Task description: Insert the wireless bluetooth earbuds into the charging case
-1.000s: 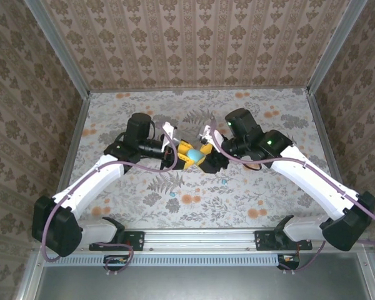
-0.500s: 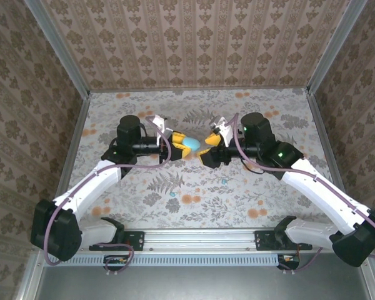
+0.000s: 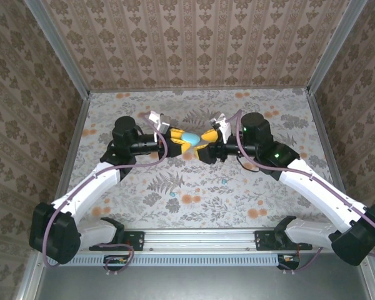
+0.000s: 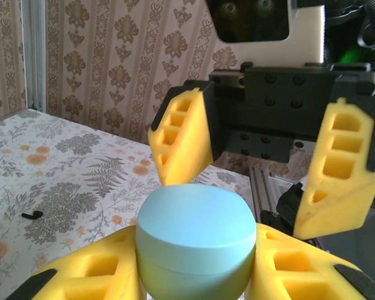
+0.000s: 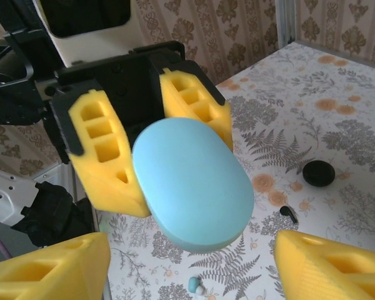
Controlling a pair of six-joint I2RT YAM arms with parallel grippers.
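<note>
Left pincer (image 3: 180, 140) is clamped on the teal charging case (image 3: 189, 138), on its side, held up off the bench (image 3: 269, 200) mid-workspace. Right pincer (image 3: 206, 140) faces it head-on, just beside the case, yellow fingers (image 4: 181, 134) spread apart on either side and not touching it. One black earbud (image 5: 289, 213) lies on the bench below, near a flat black disc (image 5: 318, 172). Left wrist view has a small black earbud shape on the bench too; can't tell if it's the same one.
</note>
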